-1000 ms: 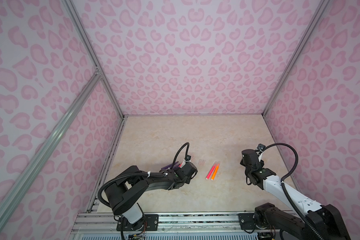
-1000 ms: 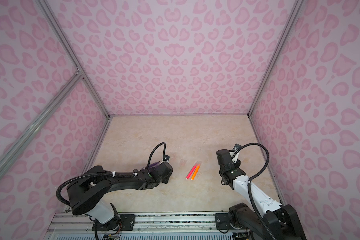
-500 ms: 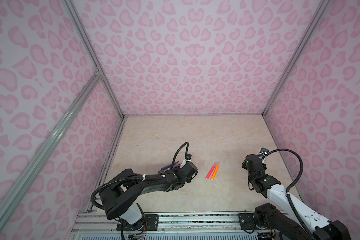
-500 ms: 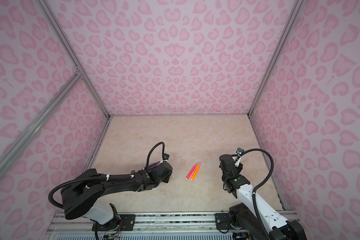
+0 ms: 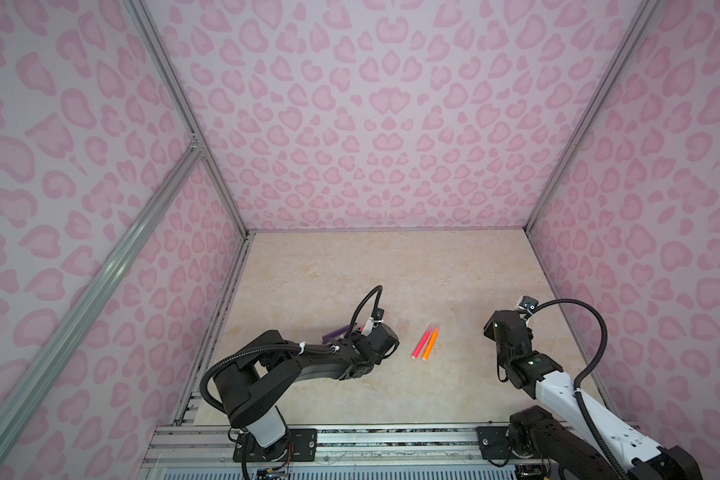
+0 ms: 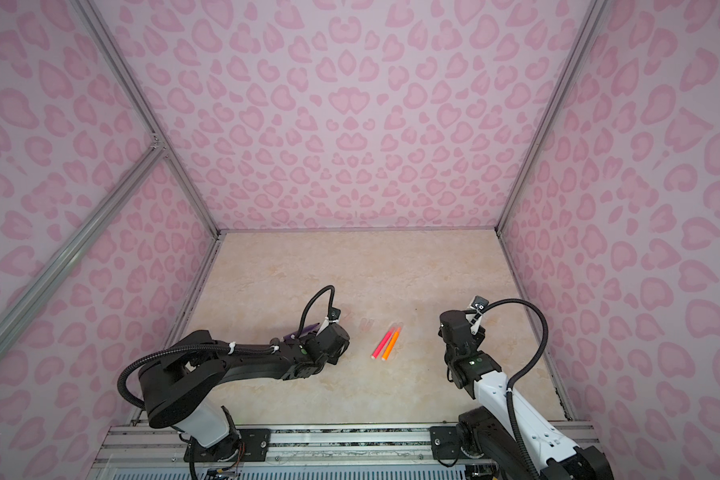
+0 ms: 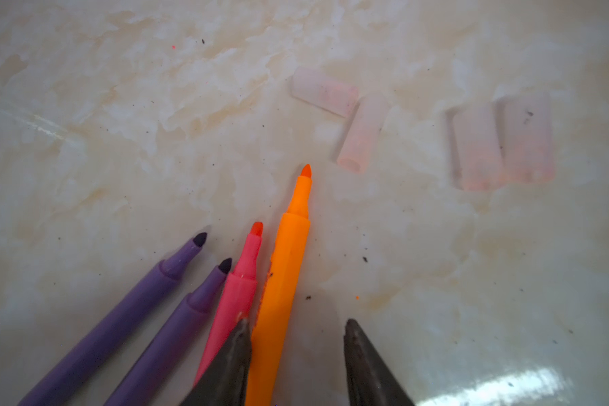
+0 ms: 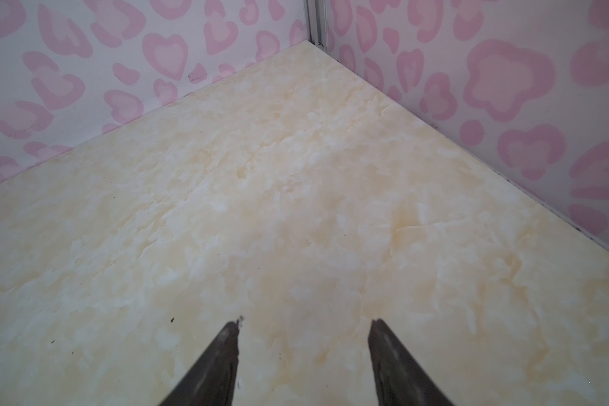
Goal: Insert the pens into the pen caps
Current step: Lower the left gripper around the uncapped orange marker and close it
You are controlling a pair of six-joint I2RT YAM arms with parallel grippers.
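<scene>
In the left wrist view two purple pens (image 7: 120, 316) lie beside a pink-red pen (image 7: 236, 298) and an orange pen (image 7: 285, 274), all uncapped. My left gripper (image 7: 296, 327) is open and low over them. The orange pen's barrel runs between its jaws against one finger (image 7: 241, 337), with a gap to the other. Several clear pen caps (image 7: 363, 133) lie just beyond the pen tips. Another pink-red pen (image 5: 420, 344) and orange pen (image 5: 430, 344) lie side by side mid-floor in both top views. My right gripper (image 8: 306, 321) is open and empty over bare floor.
The beige marbled floor (image 5: 391, 270) is boxed in by pink-patterned walls (image 5: 371, 124) on three sides. A metal rail (image 5: 391, 440) carrying both arm bases runs along the front. The right wrist view faces the far right corner (image 8: 315, 38).
The left jaws have opened wider around the orange pen. The right arm has shifted a little, drawing its gripper slightly toward the front.
</scene>
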